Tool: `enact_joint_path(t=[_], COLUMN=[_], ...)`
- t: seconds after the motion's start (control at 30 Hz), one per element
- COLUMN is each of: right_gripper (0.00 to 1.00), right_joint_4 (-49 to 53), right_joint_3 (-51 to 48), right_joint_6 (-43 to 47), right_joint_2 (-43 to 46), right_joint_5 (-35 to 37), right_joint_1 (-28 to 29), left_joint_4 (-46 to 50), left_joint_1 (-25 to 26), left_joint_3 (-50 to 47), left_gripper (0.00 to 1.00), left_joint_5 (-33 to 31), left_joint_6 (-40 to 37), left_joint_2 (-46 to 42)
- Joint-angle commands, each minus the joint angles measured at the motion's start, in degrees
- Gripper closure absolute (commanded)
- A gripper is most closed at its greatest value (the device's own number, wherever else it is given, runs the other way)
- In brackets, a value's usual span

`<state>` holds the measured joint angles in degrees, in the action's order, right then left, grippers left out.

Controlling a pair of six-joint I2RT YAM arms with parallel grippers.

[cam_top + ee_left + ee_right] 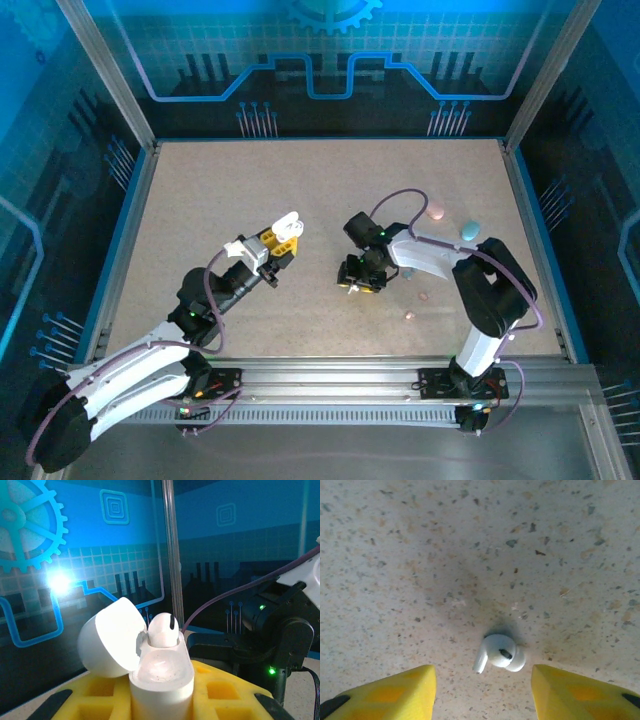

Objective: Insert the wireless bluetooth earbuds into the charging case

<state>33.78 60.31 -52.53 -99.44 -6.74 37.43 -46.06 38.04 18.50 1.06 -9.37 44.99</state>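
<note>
As you work out from the arm bases, the first thing on the table (200,200) is a tiny pinkish bud (409,315), with a second pink bud (424,296) just past it, both lying loose on the right side.

Next out is the right gripper (362,275), pointing straight down over the middle of the table. From its wrist cam the right gripper (482,692) has its yellow fingers (395,692) spread wide apart with nothing in them. A white bud (499,654) lies on the surface just beyond the gap, touching neither finger.

A bluish bud (408,272) sits just right of that gripper.

A bit farther, left of centre, the left gripper (278,240) is clamped on the white case (287,224). In the wrist cam the left gripper (162,702) squeezes the lower body of the white case (161,672), which stands upright with its lid (107,642) flipped open to the left. One seated bud (162,629) pokes up out of the far socket.

Farthest out on the right are the teal case (468,231) and then the pink case (435,212), near each other but apart.
</note>
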Motion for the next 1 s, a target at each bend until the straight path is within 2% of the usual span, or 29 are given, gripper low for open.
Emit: enact_joint_path(t=[0.0,0.13,0.4,0.97], right_gripper=[0.47,0.48,0.58,0.61], right_joint_4=[0.7,0.8,1.4,7.3], right_joint_3=[0.6,1.2,2.8,7.7], right_joint_6=[-1.6,-1.6,0.5,4.6], right_joint_2=[-1.5,-2.6,-3.7,-7.8], right_joint_5=[1.7,1.5,2.5,6.0], right_joint_1=[0.1,0.3,0.5,1.5], left_joint_4=[-3.1,-3.0,-2.8,-2.8], left_joint_1=[0.1,0.1,0.1,0.1], left_joint_3=[-0.5,-0.5,-0.2,0.0], left_gripper=[0.81,0.81,0.81,0.81], left_joint_5=[-1.1,-1.1,-1.0,-1.0], left_joint_6=[0.1,0.0,0.1,0.3], left_joint_2=[-0.6,-0.7,-0.6,-0.1])
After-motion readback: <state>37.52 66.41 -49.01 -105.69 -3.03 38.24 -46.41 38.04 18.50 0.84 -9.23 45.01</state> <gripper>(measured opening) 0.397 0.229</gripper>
